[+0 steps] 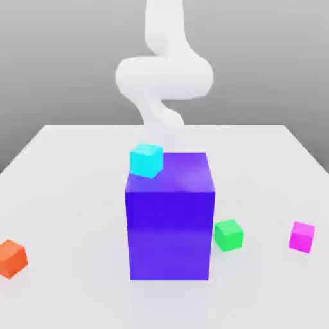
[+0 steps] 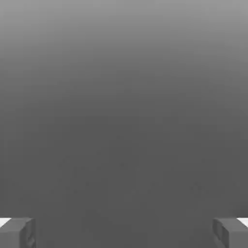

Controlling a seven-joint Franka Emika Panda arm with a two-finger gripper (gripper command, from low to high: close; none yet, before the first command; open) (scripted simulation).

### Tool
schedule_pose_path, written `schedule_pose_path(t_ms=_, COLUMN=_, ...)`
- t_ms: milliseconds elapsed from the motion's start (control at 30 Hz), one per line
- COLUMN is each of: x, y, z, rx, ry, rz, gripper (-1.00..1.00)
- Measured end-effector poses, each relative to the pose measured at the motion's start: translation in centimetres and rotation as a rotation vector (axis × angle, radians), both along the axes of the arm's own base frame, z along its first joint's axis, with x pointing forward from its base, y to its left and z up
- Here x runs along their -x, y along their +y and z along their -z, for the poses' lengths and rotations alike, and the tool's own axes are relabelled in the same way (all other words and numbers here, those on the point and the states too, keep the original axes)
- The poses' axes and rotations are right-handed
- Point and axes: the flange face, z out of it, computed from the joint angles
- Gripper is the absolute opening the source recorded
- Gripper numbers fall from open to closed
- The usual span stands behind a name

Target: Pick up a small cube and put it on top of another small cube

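The small magenta-pink cube point(image 1: 302, 236) sits on the white table point(image 1: 71, 193) at the exterior view's right. A green small cube point(image 1: 228, 234) lies beside the big blue-purple block point(image 1: 170, 225), on its right. An orange small cube point(image 1: 11, 258) rests at the far left. The white arm point(image 1: 164, 77) rises behind the block. In the hand view my gripper point(image 2: 124, 233) is open, its grey fingertips point(image 2: 17, 233) wide apart with nothing between them and plain grey background beyond.
A cyan cube point(image 1: 146, 160) shows at the block's upper left corner; I cannot tell whether it rests on the block or stands behind it. The tall block stands mid-table, between the arm and the front edge.
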Motion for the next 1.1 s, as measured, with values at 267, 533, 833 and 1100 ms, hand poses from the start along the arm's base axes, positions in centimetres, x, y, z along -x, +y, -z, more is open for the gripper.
schedule_pose_path(t_ms=267, x=-4.7, y=12.7, z=16.3, rx=0.121, ry=0.234, rz=-0.318, gripper=0.0)
schedule_pose_path(t_ms=533, x=0.2, y=23.8, z=33.2, rx=0.261, ry=0.446, rz=-0.648, gripper=0.0)
schedule_pose_path(t_ms=833, x=10.9, y=29.3, z=48.9, rx=0.399, ry=0.631, rz=-0.956, gripper=0.0)
schedule_pose_path(t_ms=1100, x=11.3, y=29.3, z=53.3, rx=0.402, ry=0.636, rz=-0.962, gripper=-1.0)
